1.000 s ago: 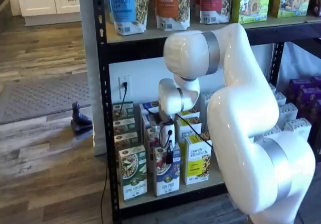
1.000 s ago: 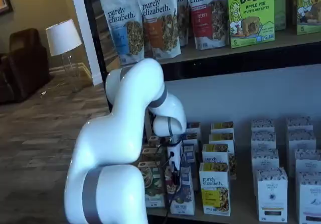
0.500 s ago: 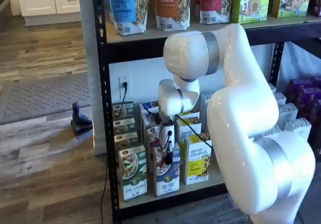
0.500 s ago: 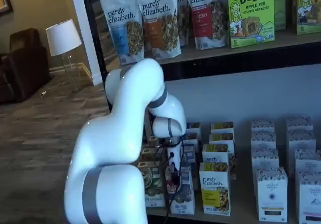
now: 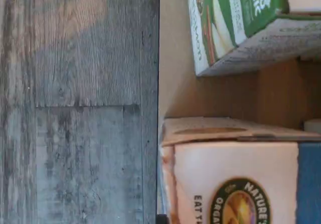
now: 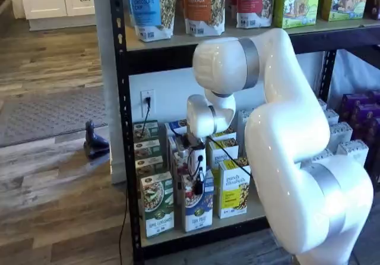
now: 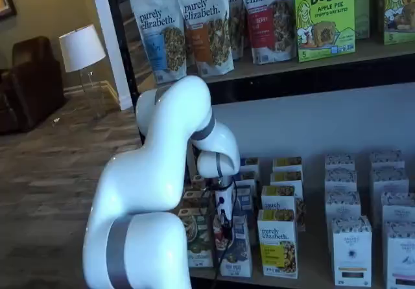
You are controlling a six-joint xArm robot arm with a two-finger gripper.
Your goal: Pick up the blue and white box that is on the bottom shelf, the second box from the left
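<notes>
The blue and white box (image 6: 198, 210) stands at the front of the bottom shelf (image 6: 256, 209), between a green-and-white carton (image 6: 157, 204) and a yellow carton (image 6: 233, 189). My gripper (image 6: 199, 183) hangs straight down from the white wrist, its black fingers at the top of this box. Whether they grip it does not show. In a shelf view the same box (image 7: 237, 251) sits under the gripper (image 7: 224, 223). The wrist view shows the box's white panel and blue edge (image 5: 235, 179) close up, the green-and-white carton (image 5: 235, 23) beside it, and the pale shelf board (image 5: 175, 83).
More cartons stand in rows behind the front ones, and white cartons (image 7: 351, 250) fill the shelf's right side. Tall bags (image 6: 203, 3) line the upper level just above the arm. A black upright (image 6: 126, 158) borders the left, with a wood floor (image 5: 75, 103) below the front rail.
The arm has stayed almost in place above the blue and white box, the wrist easing slightly left. No box has moved.
</notes>
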